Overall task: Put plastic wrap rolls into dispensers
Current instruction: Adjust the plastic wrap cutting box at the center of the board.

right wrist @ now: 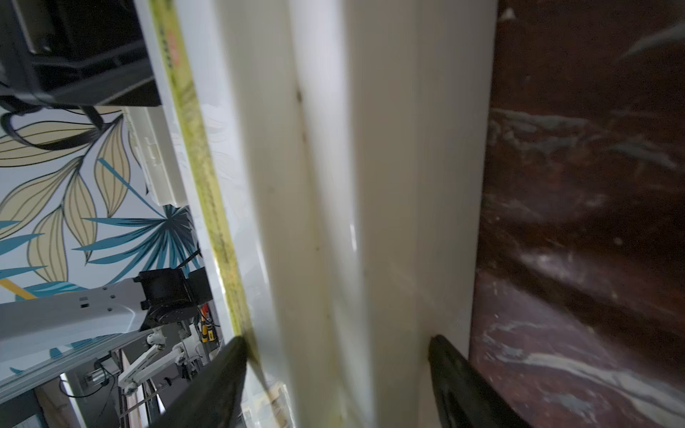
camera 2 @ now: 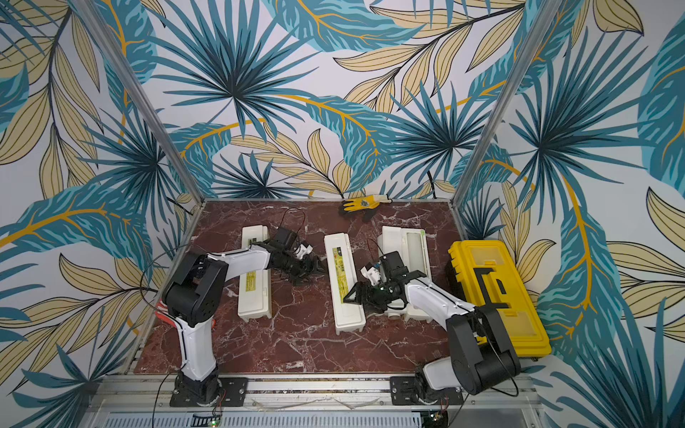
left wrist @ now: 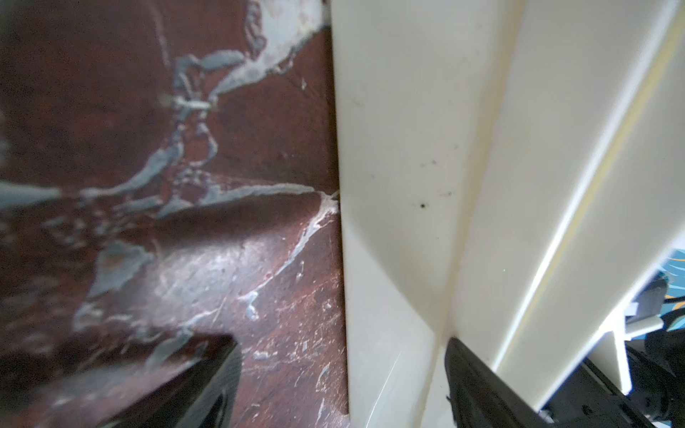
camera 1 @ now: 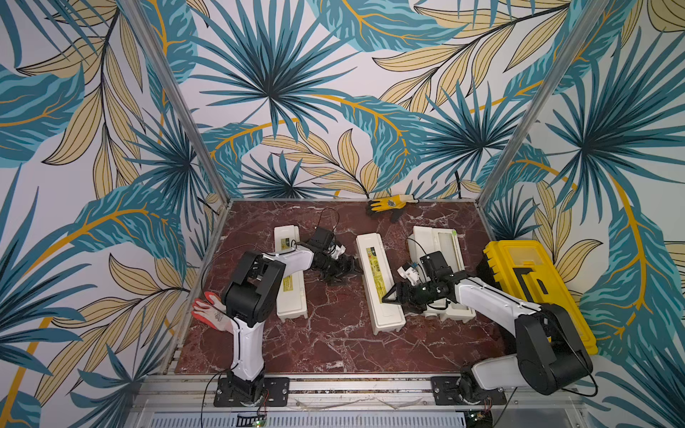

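At the left edge of the red marble tabletop (camera 1: 333, 344) lies a red-and-white work glove (camera 1: 207, 309). Next comes the left dispenser (camera 1: 293, 296), its lid shut and its long axis running from the front edge toward the back wall; the left arm crosses above its middle.

The left gripper (camera 1: 348, 268) hangs low between this box and the middle dispenser (camera 1: 378, 281). In the left wrist view its fingers (left wrist: 478, 385) are spread wide. One tip is over bare marble and the other rests at the seam along the middle dispenser's side, so nothing is pinched.

The middle dispenser is also shut, with its yellow-green label (camera 1: 374, 268) running lengthwise. It lies front to back, its near end swung slightly to the right.

The right gripper (camera 1: 394, 302) reaches over the dispenser's right long edge near the front end. In the right wrist view one finger (right wrist: 222, 370) is at the label side of the lid and the other is against the side wall by the table. I cannot tell whether they press the box.

Just to the right lies the open dispenser (camera 1: 424, 237), parallel to the others. At its near end shows the round white end cap of a plastic wrap roll (camera 1: 432, 315), its axis along the box, though the right arm hides most of its length.

At the back edge lies a yellow glove (camera 1: 389, 203). A yellow toolbox (camera 1: 533, 281) sits furthest right.
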